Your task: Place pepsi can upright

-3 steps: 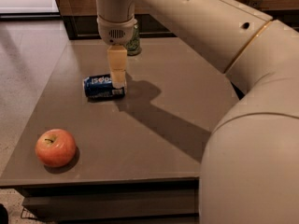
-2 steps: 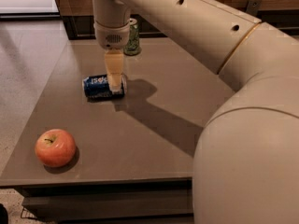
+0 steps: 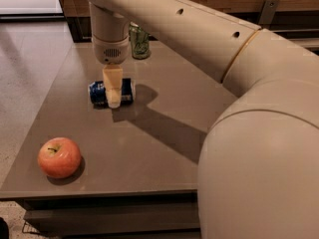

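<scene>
The pepsi can (image 3: 97, 92), dark blue with silver ends, lies on its side on the grey table (image 3: 169, 93), left of centre. My gripper (image 3: 113, 101) hangs straight down from the cream arm and sits over the middle of the can, in front of it in this view, covering its central part. Only the can's left and right ends show on either side of the gripper. I cannot tell whether the gripper touches the can.
A green can (image 3: 140, 42) stands upright at the table's back edge, just behind my wrist. A red apple (image 3: 59, 157) sits near the front left corner. The arm's large body fills the right side of the view. Floor lies to the left.
The gripper has shifted a little left and lower, from the can's right end to over its middle. The can, the apple and the green can have not moved.
</scene>
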Tool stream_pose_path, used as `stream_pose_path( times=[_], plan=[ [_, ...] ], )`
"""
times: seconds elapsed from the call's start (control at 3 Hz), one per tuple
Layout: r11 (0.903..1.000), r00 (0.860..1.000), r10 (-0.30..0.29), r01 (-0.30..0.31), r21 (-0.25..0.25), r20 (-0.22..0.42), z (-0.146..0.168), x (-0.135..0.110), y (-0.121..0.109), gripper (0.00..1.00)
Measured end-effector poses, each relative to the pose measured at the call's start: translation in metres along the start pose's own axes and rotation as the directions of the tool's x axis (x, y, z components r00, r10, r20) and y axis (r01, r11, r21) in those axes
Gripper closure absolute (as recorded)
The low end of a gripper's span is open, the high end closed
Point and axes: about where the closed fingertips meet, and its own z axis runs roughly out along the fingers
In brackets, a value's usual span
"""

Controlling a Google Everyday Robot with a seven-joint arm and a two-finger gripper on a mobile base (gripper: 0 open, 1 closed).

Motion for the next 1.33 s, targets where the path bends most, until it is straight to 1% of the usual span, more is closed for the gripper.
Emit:
stream_pose_path(
  times=[0.33, 0.67, 1.0, 1.33],
  plan=[
    [0.9991, 1.0, 0.026, -0.027, -0.034, -0.006, 0.017, -0.005, 0.008, 0.0],
    [0.9973, 0.999, 0.052, -0.053, -0.051, -0.013, 0.027, -0.003, 0.015, 0.0],
    [0.9974, 0.999, 0.052, -0.052, -0.051, -0.011, 0.029, -0.004, 0.015, 0.16],
    [0.9974, 0.999, 0.051, -0.052, -0.05, -0.009, 0.032, -0.005, 0.014, 0.49]
  ],
)
